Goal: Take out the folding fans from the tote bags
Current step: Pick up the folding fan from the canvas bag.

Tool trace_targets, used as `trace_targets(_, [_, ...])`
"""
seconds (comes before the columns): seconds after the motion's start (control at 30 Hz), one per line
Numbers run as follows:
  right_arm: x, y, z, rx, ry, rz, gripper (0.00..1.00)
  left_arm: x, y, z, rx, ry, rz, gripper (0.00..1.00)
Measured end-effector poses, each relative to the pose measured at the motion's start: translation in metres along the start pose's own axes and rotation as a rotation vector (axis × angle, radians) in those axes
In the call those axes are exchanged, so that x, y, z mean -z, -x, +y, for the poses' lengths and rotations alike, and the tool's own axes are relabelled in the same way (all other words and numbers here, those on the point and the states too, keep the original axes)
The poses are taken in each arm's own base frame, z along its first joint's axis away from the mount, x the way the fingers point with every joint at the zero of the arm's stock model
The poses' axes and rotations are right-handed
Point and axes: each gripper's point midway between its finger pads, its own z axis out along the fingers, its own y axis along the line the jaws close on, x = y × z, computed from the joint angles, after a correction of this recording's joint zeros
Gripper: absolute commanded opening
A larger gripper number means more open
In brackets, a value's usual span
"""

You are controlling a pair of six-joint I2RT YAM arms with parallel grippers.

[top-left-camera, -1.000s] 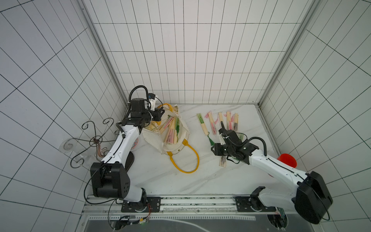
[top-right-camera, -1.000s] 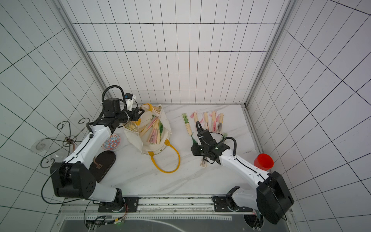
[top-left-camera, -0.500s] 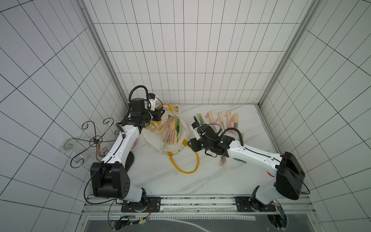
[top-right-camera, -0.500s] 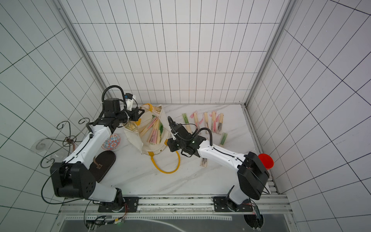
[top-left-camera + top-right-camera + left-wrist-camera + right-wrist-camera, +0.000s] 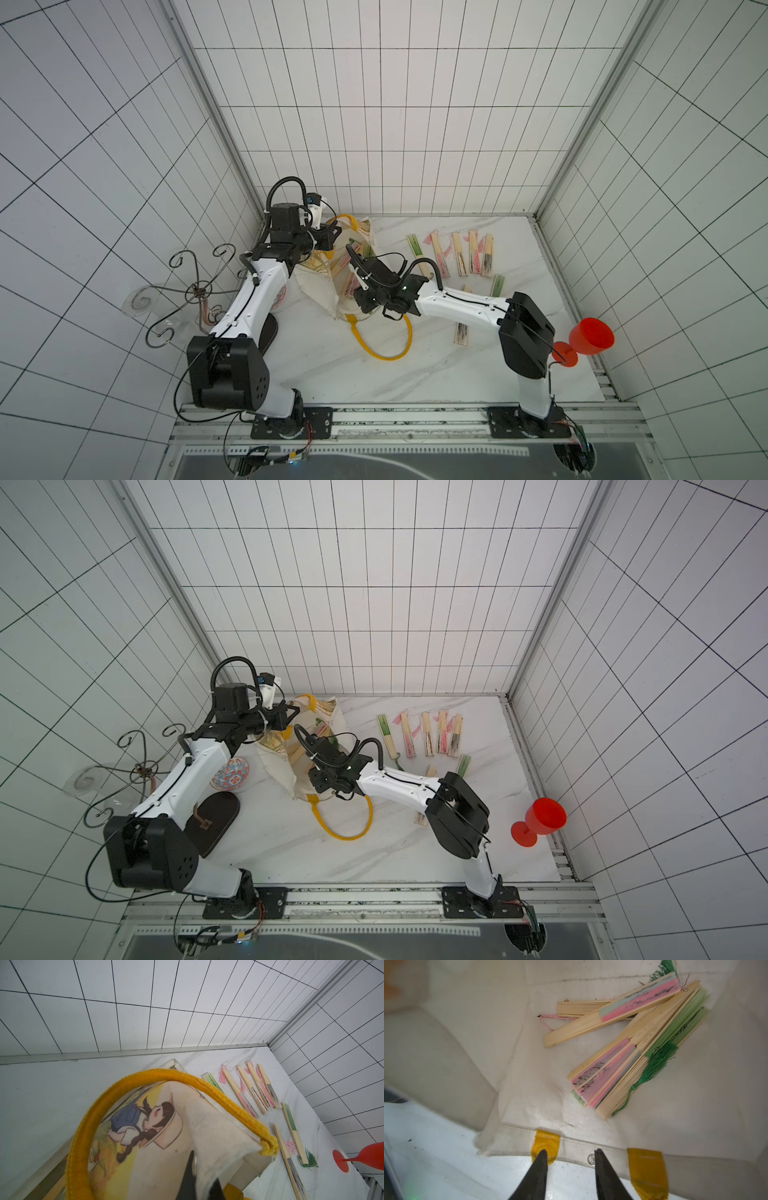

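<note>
The cream tote bag (image 5: 320, 286) (image 5: 276, 762) lies at the back left of the marble table. Its mouth is held up by my left gripper (image 5: 332, 241) (image 5: 202, 1169), which is shut on the bag's upper rim beside a yellow handle (image 5: 207, 1084). My right gripper (image 5: 570, 1150) (image 5: 361, 299) stands open just above the lower rim, between two yellow handle patches, with nothing between its fingers. Several folding fans (image 5: 623, 1059) lie piled inside the bag. Several more fans (image 5: 473, 257) (image 5: 428, 737) lie in a row on the table at the back right.
The other yellow handle (image 5: 386, 353) loops out on the table in front of the bag. A red goblet (image 5: 544, 816) stands at the right edge. A patterned bowl (image 5: 232, 774), a dark wooden board (image 5: 216, 816) and a wire stand (image 5: 195, 286) crowd the left side.
My right arm has swung left from the fans laid out on the table to the bag's mouth. The left gripper has kept its hold on the rim.
</note>
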Motion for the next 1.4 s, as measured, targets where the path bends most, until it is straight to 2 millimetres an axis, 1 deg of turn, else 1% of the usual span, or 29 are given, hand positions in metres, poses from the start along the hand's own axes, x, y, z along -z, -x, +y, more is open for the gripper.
trace_targets(0.07, [-0.011, -0.004, -0.003, -0.001, -0.024, 0.021, 0.39, 0.0, 0.0, -0.001, 0.002, -0.003, 0.0, 0.0])
trace_targets(0.13, [-0.022, -0.008, -0.01, -0.012, -0.052, 0.046, 0.4, 0.0, 0.0, -0.001, 0.004, -0.005, 0.0, 0.0])
trace_targets(0.23, [-0.034, -0.014, -0.017, -0.033, -0.073, 0.074, 0.41, 0.0, 0.0, -0.001, 0.004, -0.008, -0.001, 0.0])
trace_targets(0.43, [-0.054, -0.022, -0.041, -0.1, -0.126, 0.124, 0.43, 0.0, 0.001, -0.002, 0.003, -0.012, -0.005, 0.0])
trace_targets(0.6, [-0.064, -0.03, -0.061, -0.141, -0.164, 0.16, 0.44, 0.0, 0.001, -0.002, 0.004, -0.013, -0.004, 0.0])
trace_targets(0.7, [-0.07, -0.033, -0.069, -0.159, -0.173, 0.175, 0.45, 0.0, 0.001, -0.003, 0.008, -0.018, -0.004, 0.0])
trace_targets(0.83, [-0.077, -0.033, -0.075, -0.182, -0.175, 0.183, 0.45, -0.002, -0.001, -0.006, 0.01, -0.024, 0.006, 0.0])
trace_targets(0.93, [-0.084, -0.029, -0.079, -0.191, -0.18, 0.179, 0.44, -0.009, -0.004, -0.012, -0.004, -0.025, 0.038, 0.0])
trace_targets(1.03, [-0.089, -0.031, -0.082, -0.193, -0.193, 0.188, 0.44, -0.018, -0.008, -0.021, -0.025, -0.031, 0.072, 0.0])
trace_targets(1.17, [-0.088, -0.031, -0.085, -0.193, -0.212, 0.193, 0.42, -0.022, -0.01, -0.026, -0.046, -0.031, 0.092, 0.0])
trace_targets(1.4, [-0.087, -0.032, -0.091, -0.197, -0.227, 0.2, 0.41, -0.022, -0.011, -0.025, -0.054, -0.022, 0.101, 0.0])
